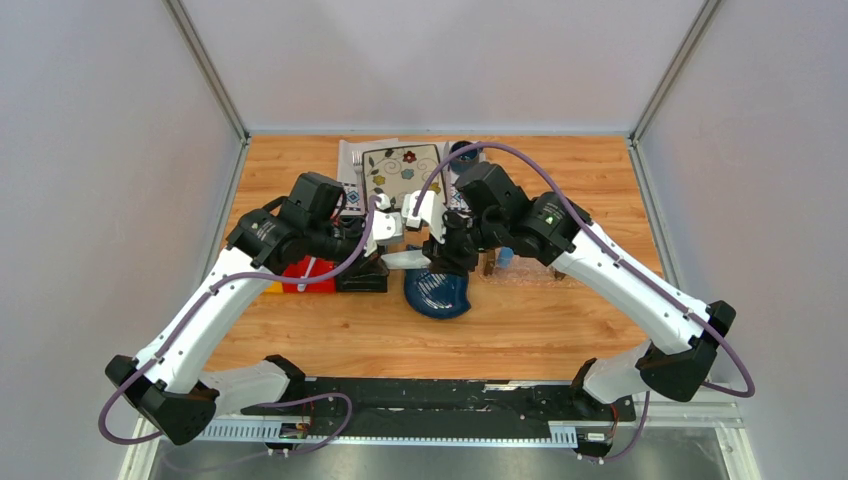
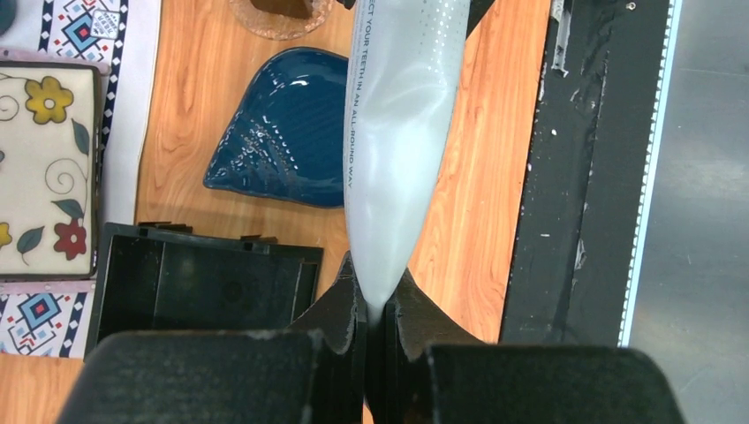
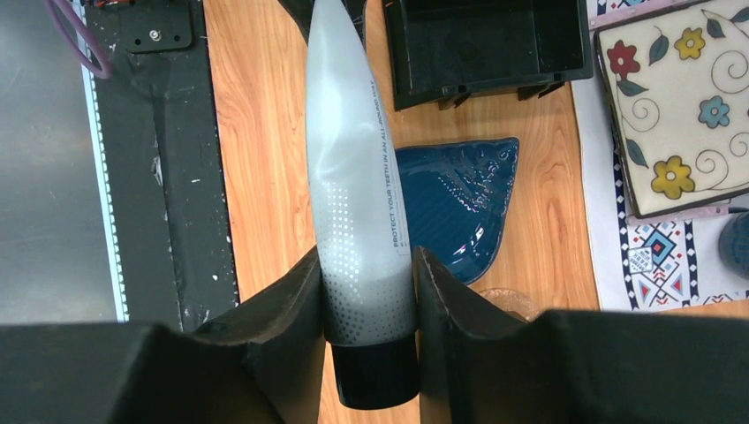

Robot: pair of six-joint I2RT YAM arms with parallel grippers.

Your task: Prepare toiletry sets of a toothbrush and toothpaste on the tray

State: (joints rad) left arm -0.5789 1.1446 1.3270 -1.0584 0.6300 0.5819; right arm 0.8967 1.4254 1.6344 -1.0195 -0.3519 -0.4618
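Note:
The white-grey toothpaste hangs level above the table, held between both arms. My left gripper is shut on its flat crimped tail. My right gripper has both fingers pressed against the tube just above its black cap. The clear tray with brown end blocks lies mostly under the right arm. A light blue piece shows in it. A slim pale stick crosses the red bin; I cannot tell if it is the toothbrush.
A dark blue leaf-shaped dish lies below the tube. A black bin stands beside the red bin. A flowered plate rests on a patterned cloth at the back.

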